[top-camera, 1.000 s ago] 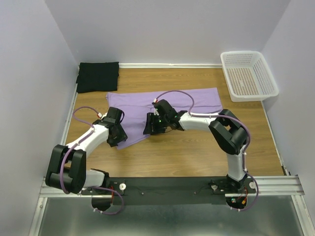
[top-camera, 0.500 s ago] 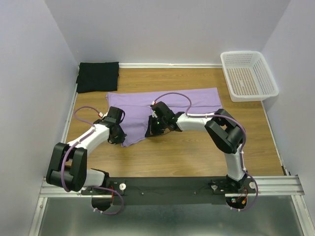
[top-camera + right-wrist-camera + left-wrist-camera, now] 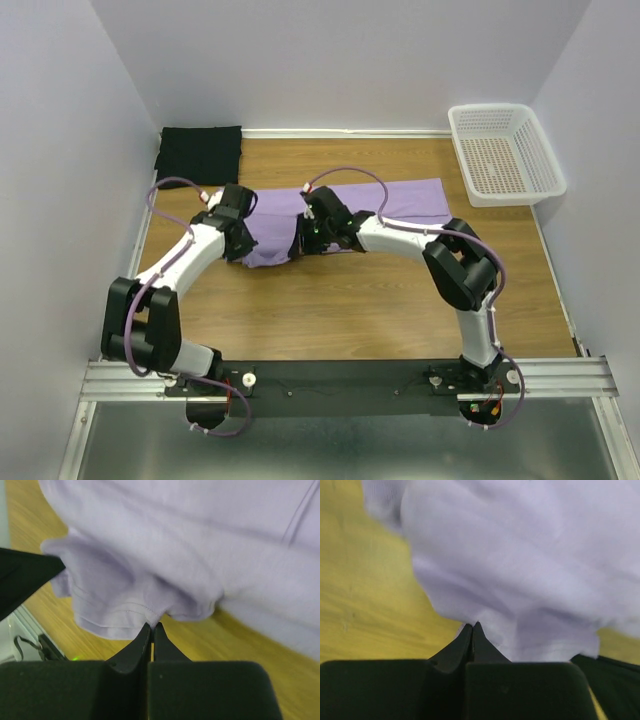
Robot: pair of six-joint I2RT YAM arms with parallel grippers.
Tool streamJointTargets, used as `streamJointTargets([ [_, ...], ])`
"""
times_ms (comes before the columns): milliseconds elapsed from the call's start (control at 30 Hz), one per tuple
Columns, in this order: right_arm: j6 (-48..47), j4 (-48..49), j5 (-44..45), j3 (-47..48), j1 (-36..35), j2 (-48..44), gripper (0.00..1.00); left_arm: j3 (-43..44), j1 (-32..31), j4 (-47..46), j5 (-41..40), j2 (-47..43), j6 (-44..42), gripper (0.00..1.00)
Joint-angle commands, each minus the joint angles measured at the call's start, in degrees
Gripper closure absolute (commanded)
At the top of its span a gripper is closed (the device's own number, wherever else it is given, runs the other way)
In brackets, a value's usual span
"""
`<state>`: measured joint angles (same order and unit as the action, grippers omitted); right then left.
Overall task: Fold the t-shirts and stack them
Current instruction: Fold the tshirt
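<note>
The lavender t-shirt [image 3: 400,200] lies across the middle of the wooden table, its left part bunched up between the two arms. My left gripper [image 3: 243,250] is shut on the shirt's near edge; in the left wrist view the cloth [image 3: 520,570] hangs from the closed fingertips [image 3: 472,625]. My right gripper [image 3: 300,240] is shut on the hem beside it, and the stitched hem [image 3: 130,615] rises from its tips [image 3: 151,625]. The black t-shirt [image 3: 198,155] lies folded in the back left corner, away from both grippers.
A white perforated basket [image 3: 505,152] stands at the back right against the wall. Walls close in the table on the left, back and right. Bare wood [image 3: 340,300] stretches between the shirt and the arm bases.
Both grippers went from open to shut on the lavender shirt's near edge. They then carried it toward the back, so the front left flap is now lifted and bunched.
</note>
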<state>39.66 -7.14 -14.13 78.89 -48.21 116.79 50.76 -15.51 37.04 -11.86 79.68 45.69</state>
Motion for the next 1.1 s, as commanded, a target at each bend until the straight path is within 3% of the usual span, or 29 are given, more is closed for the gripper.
streamJointTargets([
  [0,-3.18,-2.27,3.41,5.12,3.29,2.03,0.94,7.58,0.13,-0.56,-6.60,5.30,-4.73,1.00],
  [233,-7.74,-2.62,3.41,13.82,7.77,6.25,0.94,20.94,0.57,-3.46,-11.42,15.32,-10.44,1.00],
  [400,-10.65,-2.71,3.49,18.30,9.44,9.59,0.94,24.99,0.92,-8.47,-12.75,18.83,-13.25,1.00],
  [700,-12.06,-2.62,3.23,23.76,10.24,14.86,0.92,28.60,2.59,-12.95,-13.11,24.91,-16.60,1.00],
  [1067,-10.57,-2.53,6.75,22.53,10.32,14.52,0.91,33.43,2.68,-17.61,-11.34,28.86,-20.73,1.00],
])
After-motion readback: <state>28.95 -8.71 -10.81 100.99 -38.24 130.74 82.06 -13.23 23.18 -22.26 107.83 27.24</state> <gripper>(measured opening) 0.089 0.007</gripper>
